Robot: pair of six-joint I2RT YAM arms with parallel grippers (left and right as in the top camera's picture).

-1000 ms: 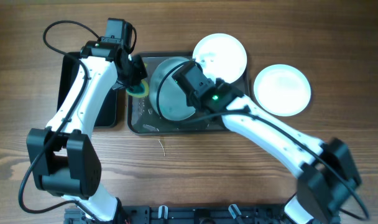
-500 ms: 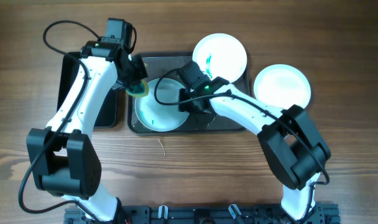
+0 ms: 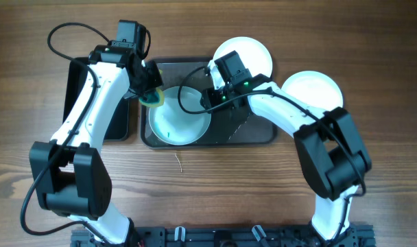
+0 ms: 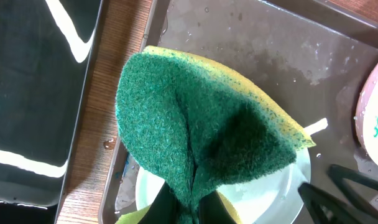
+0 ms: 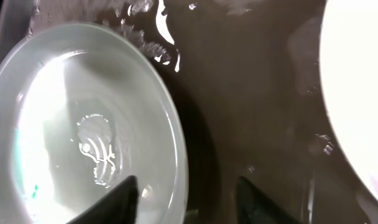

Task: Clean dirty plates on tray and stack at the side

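Note:
A pale blue plate [image 3: 179,116] with teal smears lies flat on the left half of the dark-grey tray [image 3: 253,130]. My left gripper [image 3: 150,91] is shut on a folded green-and-yellow sponge [image 4: 201,124], held just above that plate's upper left rim. My right gripper [image 5: 189,200] is open. Its fingers straddle the right rim of the pale plate [image 5: 83,124] and do not pinch it. A white plate [image 3: 244,56] with a teal smear sits at the tray's back right. Another white plate [image 3: 311,96] rests on the table right of the tray.
A smaller black tray [image 3: 119,122] sits left of the grey tray, mostly under my left arm. Water drops and wet streaks cover the grey tray's floor [image 5: 251,74]. Bare wooden table [image 3: 195,185] lies in front.
The pale plate, held tilted up in my right gripper a second ago, now lies flat on the tray. The right gripper has opened and come down toward the tray. The left arm is still.

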